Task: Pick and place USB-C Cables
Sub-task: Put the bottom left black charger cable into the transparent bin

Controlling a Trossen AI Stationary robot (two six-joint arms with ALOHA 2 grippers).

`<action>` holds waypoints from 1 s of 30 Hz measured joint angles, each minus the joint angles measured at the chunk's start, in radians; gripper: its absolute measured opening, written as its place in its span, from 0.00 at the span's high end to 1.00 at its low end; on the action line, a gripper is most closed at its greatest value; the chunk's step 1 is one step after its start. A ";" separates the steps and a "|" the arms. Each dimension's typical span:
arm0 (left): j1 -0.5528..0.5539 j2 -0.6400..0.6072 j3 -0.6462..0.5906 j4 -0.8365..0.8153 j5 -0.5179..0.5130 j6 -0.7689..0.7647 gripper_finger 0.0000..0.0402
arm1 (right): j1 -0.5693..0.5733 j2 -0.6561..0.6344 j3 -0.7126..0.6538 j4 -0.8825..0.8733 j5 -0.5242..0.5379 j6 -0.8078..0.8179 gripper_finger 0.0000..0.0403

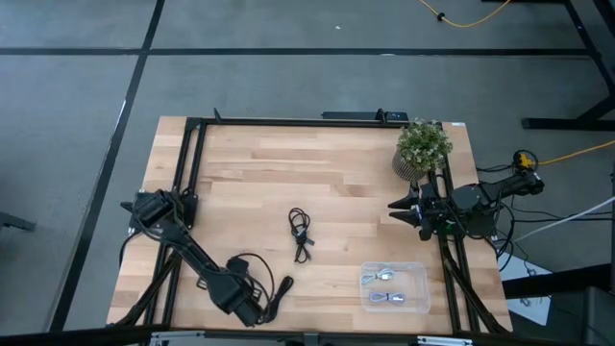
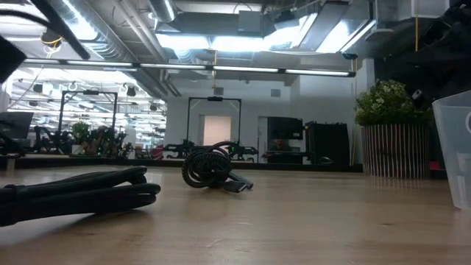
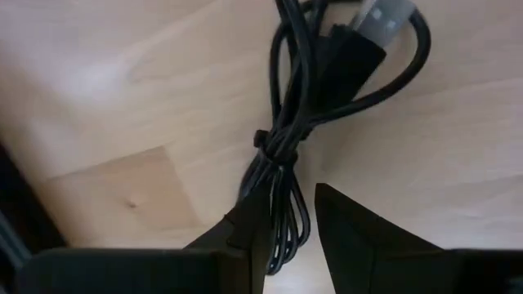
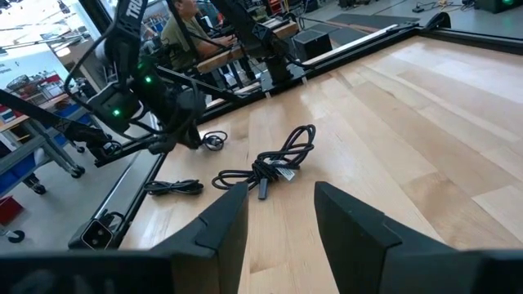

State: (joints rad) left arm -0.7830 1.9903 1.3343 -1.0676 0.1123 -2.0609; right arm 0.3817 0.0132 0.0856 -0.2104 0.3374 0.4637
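left gripper (image 1: 252, 309), near table edge: fingers part-spread, a black cable bundle (image 3: 282, 155) sitting between them, tips either side of its looped end. it's not a firm pinch yet; from the high view the bundle (image 1: 274, 296) trails just beyond the tips, flat on the wood. looks like the pick is not yet in hand, not lifted.

further right of that gripper, mid-table: second black cable bundle (image 1: 301, 234), loose figure-eight w/ a tie at the waist, untouched. thin, rubbery, matte; metal plug ends glint.

right of that: clear plastic bin (image 1: 419, 288), rounded corners, see-through walls, w/ pale grey-white cables (image 1: 381, 278) already inside, two small bundles as far as i can tell. so approx. two placed, two black ones left on the table.

right gripper (image 1: 396, 210) waits at far right by the potted plant (image 1: 423, 146), fingers part-spread, nothing in them, well apart from any cable.

table (image 1: 250, 173): pale wood planks, smooth, visible grain.
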 joint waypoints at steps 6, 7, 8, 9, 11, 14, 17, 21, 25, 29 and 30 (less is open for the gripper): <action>0.006 -0.008 -0.059 0.068 0.009 -0.042 0.77 | 0.000 0.000 0.000 0.000 0.000 0.000 0.64; 0.009 -0.008 -0.064 0.073 0.011 -0.053 0.78 | 0.000 0.000 0.000 0.000 0.000 0.000 0.64; 0.012 -0.008 -0.064 0.079 0.008 -0.055 0.79 | 0.000 0.000 0.000 0.000 0.000 0.000 0.64; 0.015 -0.007 -0.064 0.084 -0.002 -0.053 0.81 | 0.000 0.000 0.000 0.000 0.000 0.000 0.64; 0.020 -0.007 -0.057 0.094 -0.035 -0.045 0.87 | 0.000 0.000 0.000 0.000 0.000 -0.001 0.64; 0.030 -0.004 -0.039 0.090 -0.054 -0.032 0.97 | 0.000 0.000 0.000 0.000 0.000 -0.002 0.64; 0.038 -0.002 -0.036 0.086 -0.057 -0.035 0.98 | 0.000 0.000 0.000 0.000 0.000 -0.011 0.64; 0.047 -0.002 -0.036 0.072 -0.072 -0.112 0.99 | 0.000 0.000 0.000 0.000 0.001 -0.027 0.64; 0.051 0.004 0.005 0.054 -0.210 -0.098 0.99 | 0.000 0.000 0.000 0.000 0.001 -0.028 0.64; 0.057 0.000 0.106 0.034 -0.473 0.017 0.99 | 0.000 0.000 0.000 0.000 0.001 -0.031 0.64; 0.058 -0.002 0.138 0.023 -0.542 0.059 0.99 | 0.000 0.000 0.000 0.000 0.001 -0.031 0.64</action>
State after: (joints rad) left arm -0.7247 1.9885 1.4722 -1.0441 -0.4292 -2.0019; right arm 0.3817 0.0132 0.0855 -0.2100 0.3386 0.4328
